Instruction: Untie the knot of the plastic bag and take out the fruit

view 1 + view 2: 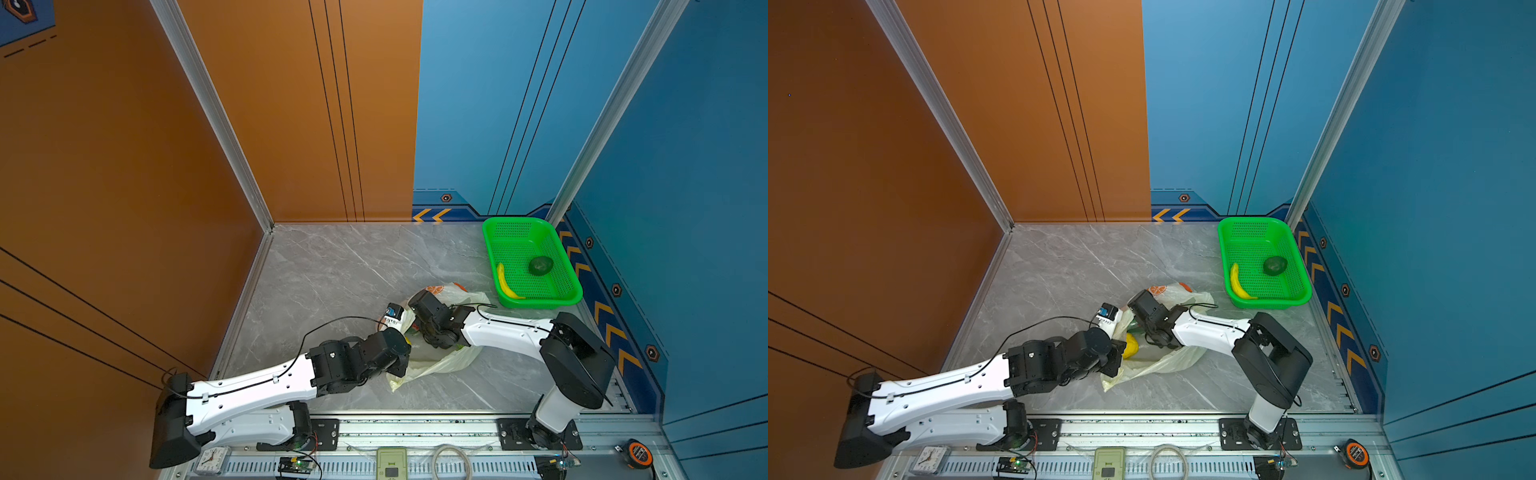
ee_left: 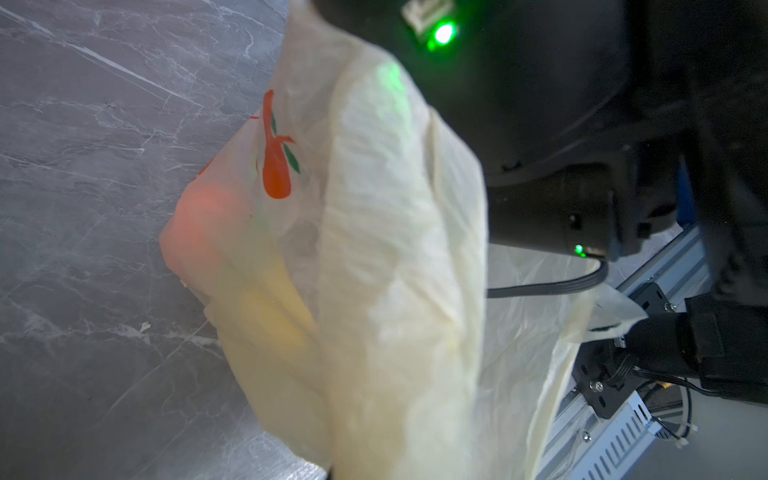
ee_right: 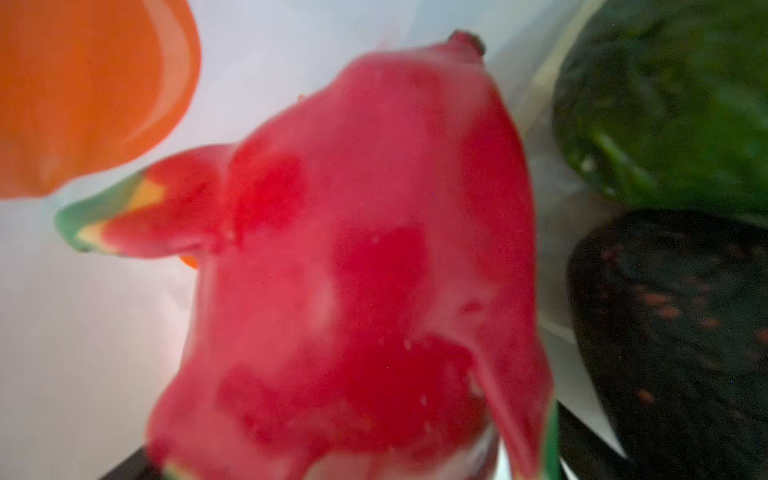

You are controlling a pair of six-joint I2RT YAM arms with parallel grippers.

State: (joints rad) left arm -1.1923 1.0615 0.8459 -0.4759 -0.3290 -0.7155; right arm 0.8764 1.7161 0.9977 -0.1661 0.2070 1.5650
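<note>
Table (image 1: 332, 270): grey marble-pattern surface. It carries the bag at mid-front and the basket at the far right corner.
Plastic bag (image 1: 449, 361): lies crumpled between the two arms, near the basket but apart from it. Its mouth stands open around the right arm.
Green basket (image 1: 544, 302): holds a banana (image 1: 505, 282) and an avocado (image 1: 540, 265), so part of the unloading is judged done.
Left tool (image 1: 1115, 368): pressed together. The bag film runs up to it in the left wrist view, so it is judged to be pinching the bag's rim, though the contact itself is hidden. Hold the rim raised and taut so the mouth does not collapse onto the right arm.
Right tool (image 1: 417, 330): reached into the bag with its jaws spread wide. Whether they touch the fruit cannot be told.
Dragon fruit (image 3: 353, 270): pink-red, fills the right wrist view directly ahead, and is judged the piece to grasp next. Centre the jaws across its body, not on a green-tipped scale. Close firmly, checking that no film is caught, then withdraw along the line of the mouth.
Other fruit in the bag: a green piece (image 3: 673, 104) and a dark speckled piece (image 3: 673, 332) lie just beside the dragon fruit. A yellow piece (image 1: 1130, 345) shows at the mouth. Avoid nudging these deeper.
Knot: none shows tied, so untying is judged complete.
</note>
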